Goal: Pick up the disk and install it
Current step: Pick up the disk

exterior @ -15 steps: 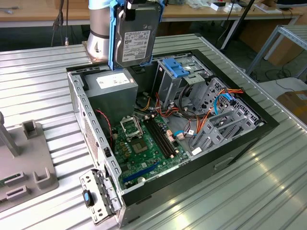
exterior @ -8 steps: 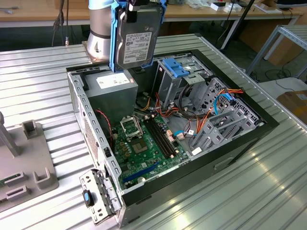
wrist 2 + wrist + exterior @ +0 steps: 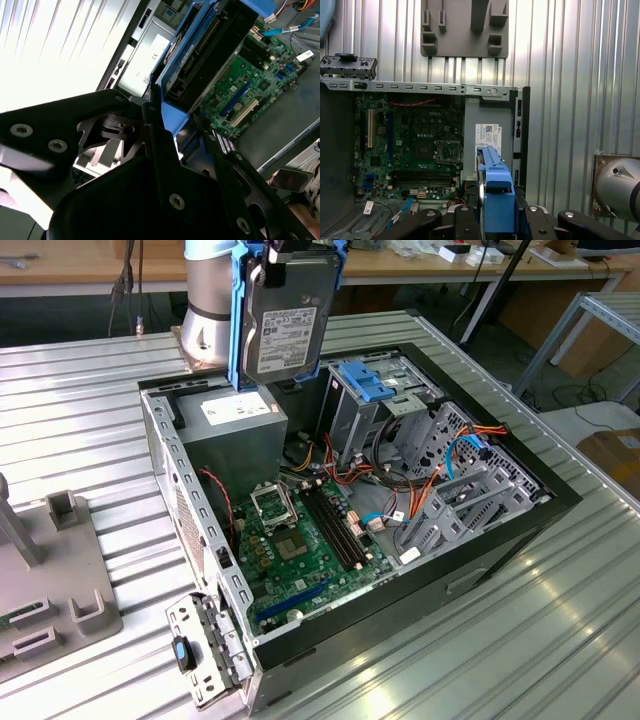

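— Above the open computer case (image 3: 560, 505), what hangs there?

— That's the disk (image 3: 290, 330). It stands on edge, with its labelled silver face turned toward the exterior camera and blue rails running down both sides.

— And the gripper (image 3: 298, 252)?

— It is clamped on the disk from above. In both wrist views the black fingers (image 3: 467, 220) press on the blue carrier from either side.

— Where over the case, exactly?

— Over the corner where the grey power supply box (image 3: 235, 425) sits. The first wrist view looks straight down past the blue rail onto that box.

— Does the disk touch anything inside?

— Not that I can see; it is held up in the air.

— What stands nearest?

— An upright grey cage (image 3: 345, 415) with a blue latch (image 3: 362, 380) on top, just beside the disk on the exterior view's right. The green motherboard (image 3: 300, 540) lies on the case floor below.

— And around the case?

— The case rests on a ribbed metal table (image 3: 80, 420). A grey fixture (image 3: 55, 570) sits on the exterior view's left, well apart from the case.
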Robot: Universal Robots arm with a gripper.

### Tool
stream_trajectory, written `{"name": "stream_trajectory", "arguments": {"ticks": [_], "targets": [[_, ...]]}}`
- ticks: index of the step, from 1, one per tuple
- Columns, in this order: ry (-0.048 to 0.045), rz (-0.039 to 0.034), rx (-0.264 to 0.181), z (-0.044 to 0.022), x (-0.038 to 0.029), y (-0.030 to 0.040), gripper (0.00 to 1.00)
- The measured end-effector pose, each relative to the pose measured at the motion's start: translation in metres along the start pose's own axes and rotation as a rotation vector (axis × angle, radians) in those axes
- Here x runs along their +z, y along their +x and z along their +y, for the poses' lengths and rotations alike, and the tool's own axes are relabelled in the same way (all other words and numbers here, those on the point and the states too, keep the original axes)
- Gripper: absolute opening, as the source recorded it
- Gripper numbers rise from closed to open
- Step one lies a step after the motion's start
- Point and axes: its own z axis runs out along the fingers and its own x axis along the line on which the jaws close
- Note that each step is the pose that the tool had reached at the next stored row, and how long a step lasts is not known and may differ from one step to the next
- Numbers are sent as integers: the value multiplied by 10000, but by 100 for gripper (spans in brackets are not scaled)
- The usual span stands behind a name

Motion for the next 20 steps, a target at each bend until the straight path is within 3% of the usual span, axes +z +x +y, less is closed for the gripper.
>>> {"name": "stream_trajectory", "arguments": {"ticks": [10,20], "targets": [[0,0,1,4,-3,110,36],[-1,1,1,5,-5,138,36]]}}
